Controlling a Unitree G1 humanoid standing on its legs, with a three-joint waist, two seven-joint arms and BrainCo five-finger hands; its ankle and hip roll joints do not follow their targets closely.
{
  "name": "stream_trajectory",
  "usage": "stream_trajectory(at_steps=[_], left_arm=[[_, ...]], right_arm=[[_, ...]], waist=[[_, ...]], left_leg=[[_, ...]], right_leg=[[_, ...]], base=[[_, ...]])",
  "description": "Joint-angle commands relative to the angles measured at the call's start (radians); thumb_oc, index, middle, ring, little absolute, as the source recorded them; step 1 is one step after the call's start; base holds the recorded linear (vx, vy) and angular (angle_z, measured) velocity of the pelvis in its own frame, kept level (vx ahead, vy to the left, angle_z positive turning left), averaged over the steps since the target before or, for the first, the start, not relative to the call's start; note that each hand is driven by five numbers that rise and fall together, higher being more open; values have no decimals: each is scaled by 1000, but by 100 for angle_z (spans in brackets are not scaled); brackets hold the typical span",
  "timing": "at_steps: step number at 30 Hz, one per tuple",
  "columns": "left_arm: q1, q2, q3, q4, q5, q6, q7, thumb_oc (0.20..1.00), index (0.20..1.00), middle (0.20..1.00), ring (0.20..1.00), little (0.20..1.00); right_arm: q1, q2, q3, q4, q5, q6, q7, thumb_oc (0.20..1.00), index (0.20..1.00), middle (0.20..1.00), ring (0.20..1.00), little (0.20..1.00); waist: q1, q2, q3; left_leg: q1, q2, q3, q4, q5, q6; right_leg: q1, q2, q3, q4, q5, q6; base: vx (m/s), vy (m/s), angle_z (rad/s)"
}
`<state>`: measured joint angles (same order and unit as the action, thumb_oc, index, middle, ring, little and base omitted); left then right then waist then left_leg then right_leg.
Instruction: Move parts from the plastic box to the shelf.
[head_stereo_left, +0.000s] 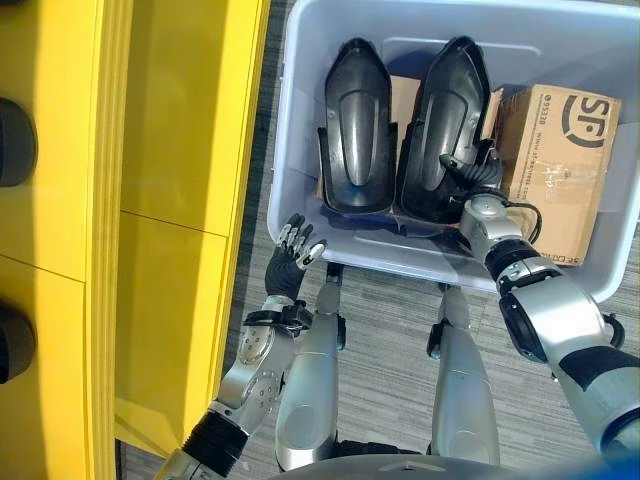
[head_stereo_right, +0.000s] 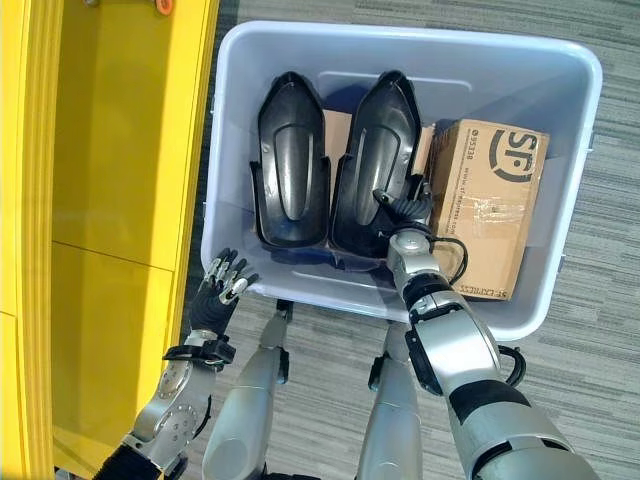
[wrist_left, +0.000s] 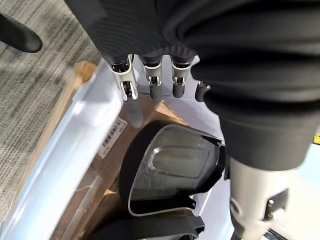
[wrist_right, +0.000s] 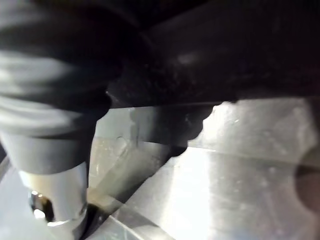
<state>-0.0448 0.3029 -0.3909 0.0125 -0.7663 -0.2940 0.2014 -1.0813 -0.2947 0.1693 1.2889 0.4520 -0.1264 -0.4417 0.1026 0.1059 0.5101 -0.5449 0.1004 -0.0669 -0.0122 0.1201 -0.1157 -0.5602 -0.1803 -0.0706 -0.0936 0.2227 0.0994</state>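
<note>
Left eye view: right hand (head_stereo_left: 470, 172), fingers hidden, reaches a black part (head_stereo_left: 447, 125) in the plastic box (head_stereo_left: 300, 60) beside a printed carton (head_stereo_left: 553, 160); left hand (head_stereo_left: 291, 258) hovers with fingers loosely spread.

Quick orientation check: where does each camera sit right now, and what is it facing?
Left eye view: on the head, looking down at the plastic box, shelf, left hand.
Right eye view: same scene from slightly aside; right hand on the right black part.
Left wrist view: along its fingers into the box.
Right wrist view: very close inside the box.
All share the box.
</note>
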Motion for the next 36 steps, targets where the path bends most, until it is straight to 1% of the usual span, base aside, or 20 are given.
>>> stream_trajectory(at_steps=[1,3,4,5,11,19,22,25,27,28,29,30,32,33,34,35,36], left_arm=[[-19,35,-24,-100,-9,-23,-9,1000,1000,1000,1000,1000],[-21,35,-20,-104,-13,-22,-14,1000,1000,1000,1000,1000],[-21,36,-18,-105,-14,-21,-16,1000,1000,1000,1000,1000],[-20,35,-15,-101,-19,-12,-27,1000,1000,1000,1000,1000],[-15,38,-6,-102,-29,-2,-37,1000,1000,1000,1000,1000],[-3,53,-1,-108,-38,1,-50,1000,1000,1000,1000,1000],[3,55,3,-104,-43,-3,-56,1000,1000,1000,1000,1000],[15,59,12,-96,-52,-6,-64,1000,1000,1000,1000,1000],[28,58,25,-85,-59,-4,-68,1000,1000,1000,1000,1000],[36,54,35,-76,-64,-4,-72,1000,1000,1000,1000,1000],[47,51,49,-68,-69,-3,-72,1000,1000,1000,1000,1000],[59,46,68,-60,-71,-1,-71,1000,1000,1000,1000,1000],[69,43,85,-47,-70,1,-70,1000,1000,1000,1000,1000],[74,38,104,-34,-69,5,-72,1000,1000,1000,1000,1000],[80,38,113,-30,-67,5,-73,1000,1000,1000,1000,1000],[89,35,135,-30,-64,4,-75,1000,1000,1000,1000,1000],[97,34,150,-22,-58,5,-85,1000,1000,1000,1000,1000]], right_arm=[[25,-135,4,147,37,79,-23,1000,1000,1000,1000,1000],[25,-131,3,149,51,81,-4,1000,1000,1000,1000,1000],[26,-129,2,150,56,82,4,790,790,790,790,790],[39,-115,3,145,82,82,53,200,200,200,200,200],[49,-106,-7,148,106,76,74,200,200,200,200,200],[72,-98,-11,118,119,56,80,200,200,200,200,200],[101,-91,-4,79,111,37,80,200,200,200,200,200],[137,-79,-5,22,120,6,79,200,200,200,200,200],[188,-61,-7,-52,143,-27,74,200,200,200,200,200],[237,-49,-3,-131,150,-50,76,200,200,200,200,200],[287,-39,6,-233,144,-72,65,200,200,200,200,200],[367,-29,17,-393,139,-100,68,200,200,200,200,200],[465,-25,17,-564,121,-116,64,200,200,200,200,200],[554,-26,11,-706,114,-134,80,200,200,200,200,200],[595,-23,9,-762,101,-135,84,200,200,200,200,200],[660,-29,-3,-878,92,-145,104,200,200,200,200,200],[699,-35,-10,-932,75,-147,120,200,200,200,200,200]], waist=[[46,59,10],[47,61,10],[46,61,10],[44,59,10],[41,55,10],[31,44,10],[22,32,10],[11,14,2],[-2,-4,-11],[-12,-15,-23],[-21,-25,-34],[-35,-39,-45],[-49,-51,-62],[-59,-61,-81],[-62,-64,-89],[-68,-72,-110],[-70,-78,-134]], left_leg=[[14,-50,-11,-21,10,60],[12,-51,-13,-20,10,62],[12,-51,-14,-20,9,63],[16,-53,-16,-20,6,66],[28,-56,-20,-21,4,67],[82,-51,-23,-44,10,63],[122,-48,-22,-60,14,59],[159,-43,-24,-66,12,54],[181,-38,-24,-72,13,49],[198,-35,-26,-74,13,46],[213,-32,-26,-75,12,44],[229,-28,-23,-75,11,41],[249,-23,-22,-75,7,39],[269,-18,-21,-75,4,37],[280,-15,-21,-75,2,36],[300,-11,-17,-75,-3,33],[318,-8,-18,-75,-8,31]], right_leg=[[-19,-28,21,194,-95,25],[-22,-28,22,198,-97,24],[-23,-28,23,199,-98,23],[-27,-23,25,205,-102,21],[-17,-22,25,205,-104,19],[27,-22,22,192,-100,19],[66,-18,21,179,-95,20],[105,-15,16,169,-88,21],[133,-11,12,160,-86,21],[151,-7,10,157,-86,21],[168,-6,9,153,-86,21],[183,-4,9,149,-85,21],[202,-1,9,144,-85,21],[224,-2,6,137,-85,23],[236,-3,4,131,-84,24],[260,-2,0,118,-85,25],[286,-1,-1,100,-82,26]], base=[[0,0,0],[0,0,0],[0,0,0],[0,0,0],[0,0,0],[-8,0,2],[-9,-10,5],[-2,-16,3],[19,-42,3],[33,-42,1],[50,-39,4],[43,-35,7],[58,-40,-13],[75,-52,-17],[105,-60,-15],[106,-48,-9],[117,-53,-12]])
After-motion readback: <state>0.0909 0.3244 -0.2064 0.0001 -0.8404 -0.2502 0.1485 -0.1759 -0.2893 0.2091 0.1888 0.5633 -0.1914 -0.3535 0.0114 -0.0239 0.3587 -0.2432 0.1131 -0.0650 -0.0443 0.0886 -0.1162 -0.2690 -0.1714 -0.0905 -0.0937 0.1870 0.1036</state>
